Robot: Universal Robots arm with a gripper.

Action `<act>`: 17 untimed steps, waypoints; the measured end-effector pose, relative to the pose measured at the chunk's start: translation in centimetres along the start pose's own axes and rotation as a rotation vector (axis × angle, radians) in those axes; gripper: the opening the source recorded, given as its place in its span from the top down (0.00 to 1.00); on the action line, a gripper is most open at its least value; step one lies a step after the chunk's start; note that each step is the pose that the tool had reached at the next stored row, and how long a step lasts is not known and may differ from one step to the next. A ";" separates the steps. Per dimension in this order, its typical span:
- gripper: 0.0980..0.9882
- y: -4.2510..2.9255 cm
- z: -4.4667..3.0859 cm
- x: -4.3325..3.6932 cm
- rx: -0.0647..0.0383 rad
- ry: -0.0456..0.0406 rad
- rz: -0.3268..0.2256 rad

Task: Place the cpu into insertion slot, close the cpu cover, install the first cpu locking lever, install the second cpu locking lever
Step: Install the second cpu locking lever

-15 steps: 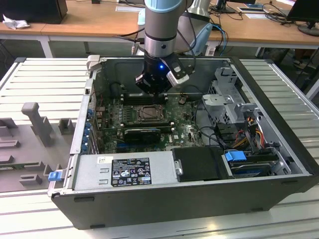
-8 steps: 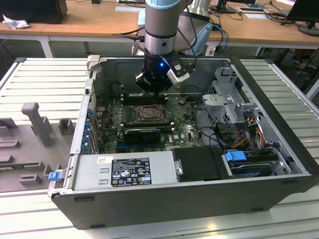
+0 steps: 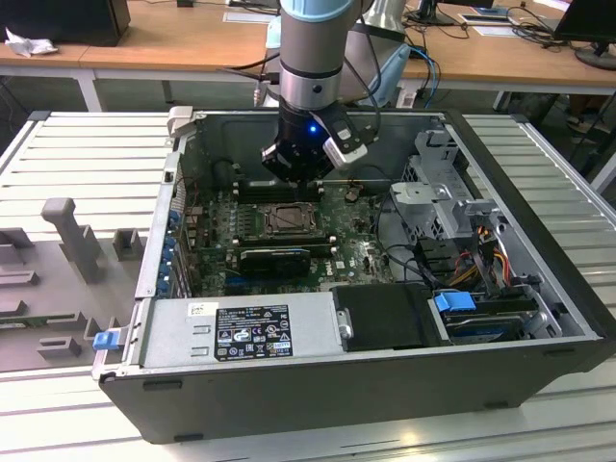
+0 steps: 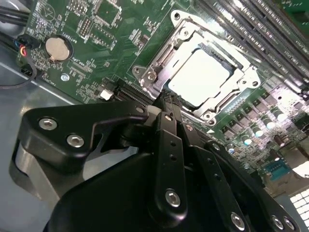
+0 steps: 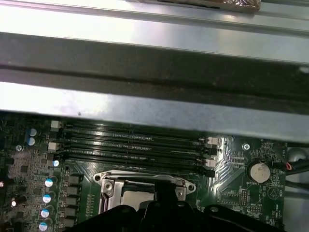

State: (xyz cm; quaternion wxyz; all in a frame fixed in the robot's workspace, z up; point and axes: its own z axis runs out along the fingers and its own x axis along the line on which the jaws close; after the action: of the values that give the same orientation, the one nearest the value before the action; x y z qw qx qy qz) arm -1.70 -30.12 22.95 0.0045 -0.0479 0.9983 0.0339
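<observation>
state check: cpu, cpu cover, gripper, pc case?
cpu: seated in the insertion slot, silvery top up.
cpu cover: closed flat over the cpu, framing it.
gripper: fingertips at the cover's edge.
pc case: on its side, side panel off.

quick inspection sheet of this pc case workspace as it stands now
surface: slatted grey table carrying an open computer case.
job's things: cpu sits flat in the insertion slot; cpu cover lies down around it, framing the chip.
clutter: grey fixture blocks on the table at the exterior view's left.
gripper: gripper hangs just above the socket's edge, holding nothing.
cables: coloured wire bundle beside the drive cage; blue cable behind the arm.
surroundings: wooden desks behind; memory slots and coin cell on the green motherboard.
</observation>
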 end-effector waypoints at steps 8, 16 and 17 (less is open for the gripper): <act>0.99 -0.78 -0.26 0.07 0.000 -0.0001 0.000; 0.99 -2.31 -0.90 0.22 0.000 -0.0001 0.001; 0.99 -2.32 -1.15 0.22 0.000 -0.0002 0.001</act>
State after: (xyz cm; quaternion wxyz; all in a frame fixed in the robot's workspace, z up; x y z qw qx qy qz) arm -1.70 -32.52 23.94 0.0046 -0.0476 0.9983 0.0340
